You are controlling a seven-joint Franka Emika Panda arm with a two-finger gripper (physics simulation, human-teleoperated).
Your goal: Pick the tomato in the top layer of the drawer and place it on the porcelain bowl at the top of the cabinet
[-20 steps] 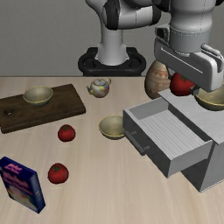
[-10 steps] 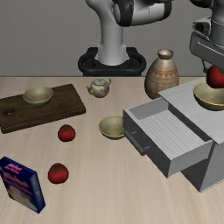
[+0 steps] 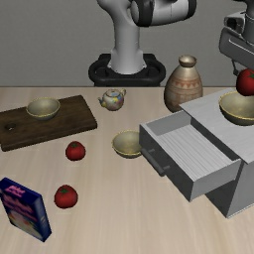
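Tomato (image 3: 245,83) hangs just above the porcelain bowl (image 3: 236,111) on the cabinet (image 3: 234,189) top, pinched between the fingers of the gripper (image 3: 244,71). Likely light, smooth, round and soft-skinned, so grip across its widest part, gently. Open drawer (image 3: 189,151) sits below. Brown jar (image 3: 184,84) stands beside the bowl and is the nearest obstacle. Teapot (image 3: 114,98), table bowl (image 3: 127,145) and two spare tomatoes (image 3: 75,151) lie well apart.

I see a pale wooden table (image 3: 119,210) spanning my view. Behind the table's far edge stands a plain grey wall (image 3: 50,40), softly and evenly lit.
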